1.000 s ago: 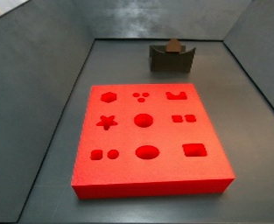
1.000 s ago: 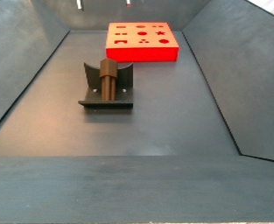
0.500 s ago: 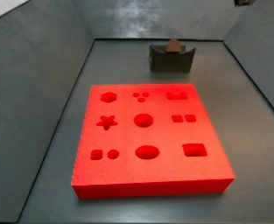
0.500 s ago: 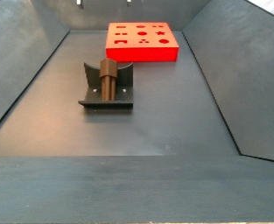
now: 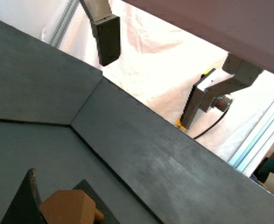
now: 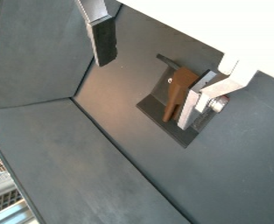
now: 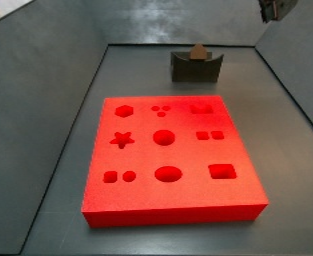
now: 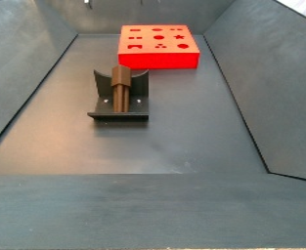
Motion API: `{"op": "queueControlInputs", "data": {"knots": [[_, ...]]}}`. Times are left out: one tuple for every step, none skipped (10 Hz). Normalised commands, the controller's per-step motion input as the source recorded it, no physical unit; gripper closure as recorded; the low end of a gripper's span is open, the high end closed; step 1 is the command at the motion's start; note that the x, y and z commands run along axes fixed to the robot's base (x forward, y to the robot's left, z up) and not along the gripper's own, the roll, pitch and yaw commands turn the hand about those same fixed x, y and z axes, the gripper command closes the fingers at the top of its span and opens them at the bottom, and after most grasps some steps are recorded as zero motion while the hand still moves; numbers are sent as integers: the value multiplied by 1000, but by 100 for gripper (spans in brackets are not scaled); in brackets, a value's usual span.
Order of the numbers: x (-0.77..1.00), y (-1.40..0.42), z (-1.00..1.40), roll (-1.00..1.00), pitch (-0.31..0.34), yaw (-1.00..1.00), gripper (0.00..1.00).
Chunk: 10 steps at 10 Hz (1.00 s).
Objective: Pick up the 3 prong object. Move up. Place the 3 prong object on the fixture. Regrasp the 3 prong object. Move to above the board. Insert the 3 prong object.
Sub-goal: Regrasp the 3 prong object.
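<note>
The peg (image 8: 117,91) rests in the fixture (image 8: 118,101), its long axis running along the fixture's channel, toward 12 o'clock and the board (image 8: 159,46) in a side view. The gripper (image 6: 160,57) hangs high above the floor, fingers spread wide and holding nothing. In a wrist view the peg shows just past one finger (image 6: 203,96), below the open gap rather than between the pads. For a regrasp, I judge the gripper must come in at a slant with the peg's narrow width across the jaws. The board's three-dot cutout (image 7: 160,108) stands empty.
</note>
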Motion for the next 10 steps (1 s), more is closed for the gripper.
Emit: {"op": "queueControlInputs", "data": {"knots": [[37,72,-1000,222,20,239,0],[48,65,-1000,201,-12,214,0],[63,58,-1000,158,-49,176,0],[72,56,-1000,129,-71,148,0],[83,50,-1000,102,-101,107,0],[90,47,-1000,88,-117,78,0],[99,41,-1000,77,-122,38,0],[103,37,-1000,72,-115,19,0],[116,32,-1000,69,-97,-11,0],[106,24,-886,67,-83,-27,0]]}}
